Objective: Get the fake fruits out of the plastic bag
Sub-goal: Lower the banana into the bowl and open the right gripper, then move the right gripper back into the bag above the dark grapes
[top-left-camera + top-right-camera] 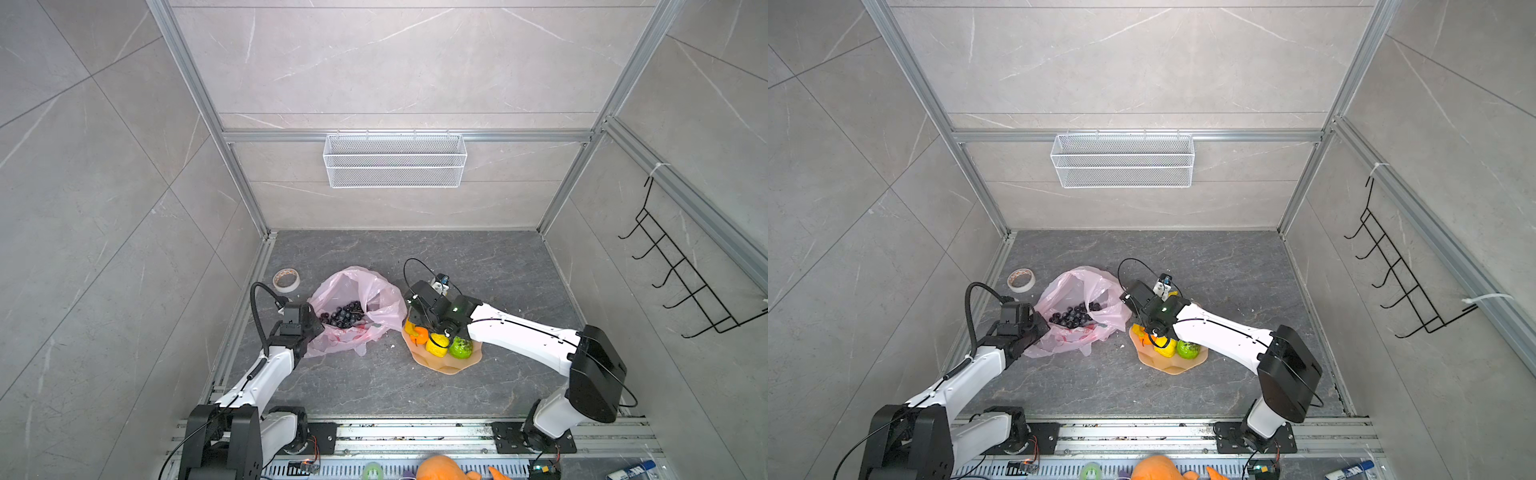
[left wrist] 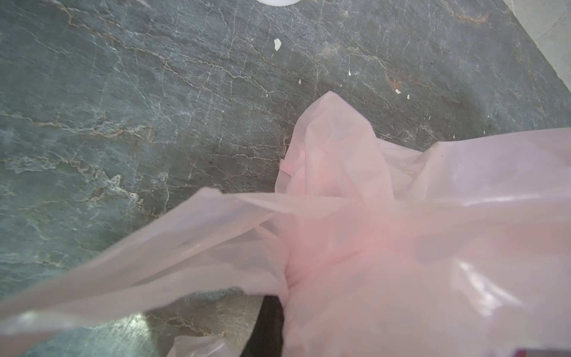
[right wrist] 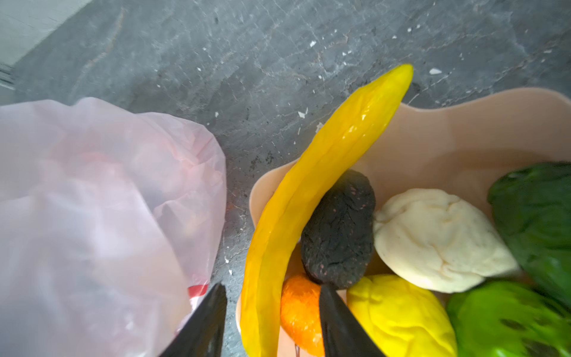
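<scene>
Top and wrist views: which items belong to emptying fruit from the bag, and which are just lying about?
Job: plastic bag, grape bunch, banana, lemon, bumpy green fruit.
Lying about: tape roll, wire basket, hook rack, orange plush toy.

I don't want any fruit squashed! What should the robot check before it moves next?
1. The banana rests on the plate: ok.
2. The right tool is open, off the banana: ok.
3. The left tool is shut on the bag: ok.
4. The bag's mouth gapes open: ok.
5. The bag is empty: not ok, grapes lie inside.
6. More fruit under the grapes: cannot tell.
</scene>
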Controlling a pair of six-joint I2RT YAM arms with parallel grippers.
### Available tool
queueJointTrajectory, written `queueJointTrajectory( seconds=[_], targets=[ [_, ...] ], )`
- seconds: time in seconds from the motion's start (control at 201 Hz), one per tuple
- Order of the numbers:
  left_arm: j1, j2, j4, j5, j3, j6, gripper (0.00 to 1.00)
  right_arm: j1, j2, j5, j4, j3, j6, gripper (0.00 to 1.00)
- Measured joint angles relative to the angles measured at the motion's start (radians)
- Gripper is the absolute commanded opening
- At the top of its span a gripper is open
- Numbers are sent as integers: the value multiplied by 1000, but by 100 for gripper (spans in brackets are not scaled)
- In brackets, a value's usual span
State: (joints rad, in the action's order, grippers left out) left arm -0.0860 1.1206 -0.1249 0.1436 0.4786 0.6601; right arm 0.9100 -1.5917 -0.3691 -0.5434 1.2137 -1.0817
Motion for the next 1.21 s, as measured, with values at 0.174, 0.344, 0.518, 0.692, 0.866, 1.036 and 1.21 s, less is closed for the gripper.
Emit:
queueJointTrajectory(
  seconds=[0.174, 0.344, 0.518, 0.692, 0.866, 1.036, 1.21],
  targets=[
    [-40, -39, 7, 2, 0, -35, 0, 115, 133, -46, 126, -18, 167, 55],
    [-108, -105, 47, 7, 0, -72, 0, 200, 105, 10, 236, 59, 330, 55],
    [-136, -112, 57, 2, -17, -68, 0, 218, -114, 137, 232, 278, 414, 55],
    [-139, -142, -23, 3, -53, -18, 0, 215, -316, 213, 151, 431, 435, 51],
    [-139, -215, -116, 5, -82, 46, 2, 214, -418, 248, 101, 417, 430, 49],
    [-139, -207, -168, -1, -100, 134, 2, 203, -449, 270, 85, 385, 423, 46],
    [-139, -192, -188, -10, -150, 220, 0, 191, -463, 298, 94, 369, 420, 44]
  ],
)
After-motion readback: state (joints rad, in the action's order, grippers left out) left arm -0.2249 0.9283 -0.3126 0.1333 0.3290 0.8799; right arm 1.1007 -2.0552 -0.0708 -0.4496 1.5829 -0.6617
